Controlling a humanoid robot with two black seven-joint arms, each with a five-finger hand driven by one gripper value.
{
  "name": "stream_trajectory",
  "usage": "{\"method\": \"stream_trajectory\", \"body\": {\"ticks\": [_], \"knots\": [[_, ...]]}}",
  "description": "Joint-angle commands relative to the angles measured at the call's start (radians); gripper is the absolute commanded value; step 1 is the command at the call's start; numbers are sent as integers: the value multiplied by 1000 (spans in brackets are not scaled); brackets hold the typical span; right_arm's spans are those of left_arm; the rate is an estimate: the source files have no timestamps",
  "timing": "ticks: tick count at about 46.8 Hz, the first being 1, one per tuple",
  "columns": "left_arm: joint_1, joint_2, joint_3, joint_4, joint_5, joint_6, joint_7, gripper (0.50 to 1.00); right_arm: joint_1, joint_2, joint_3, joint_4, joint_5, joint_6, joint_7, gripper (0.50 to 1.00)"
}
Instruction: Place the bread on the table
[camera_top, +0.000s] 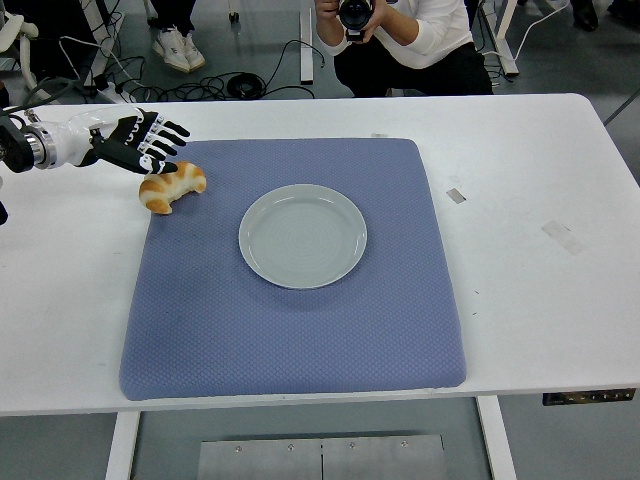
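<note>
Bread (172, 187), a golden croissant, lies at the far left corner of the blue mat (300, 330), straddling the mat's left edge so that part of it hangs over the white desk (540, 300). Just above it is the left hand (148, 144), which reaches in from the left edge with its black-and-white fingers (165, 141) spread and holding nothing; the fingertips sit right beside the croissant's upper side, and whether they touch it I cannot tell. Near the middle of the mat, well apart from the croissant, stands a pale grey plate (302, 236) with nothing on it. Two small bits of tape (456, 195) lie on the bare desk to the right of the mat. Beyond the far edge a person (420, 45) crouches with a camera (354, 14).
</note>
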Motion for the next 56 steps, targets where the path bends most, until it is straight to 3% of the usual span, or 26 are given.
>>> {"method": "stream_trajectory", "body": {"ticks": [1,20,32,47,56], "knots": [[0,0,0,0,0,0,0,786,0,0,1,0,0,0,0,1000],[0,0,-2,0,-1,0,0,808,0,0,0,0,0,0,0,1000],[-3,0,-3,0,-87,18,3,917,0,0,1,0,0,1,0,1000],[-11,-3,-9,0,-95,40,2,924,0,0,0,0,0,0,0,1000],[-3,-18,-118,0,-161,55,5,961,0,0,0,0,0,0,0,1000]]}}
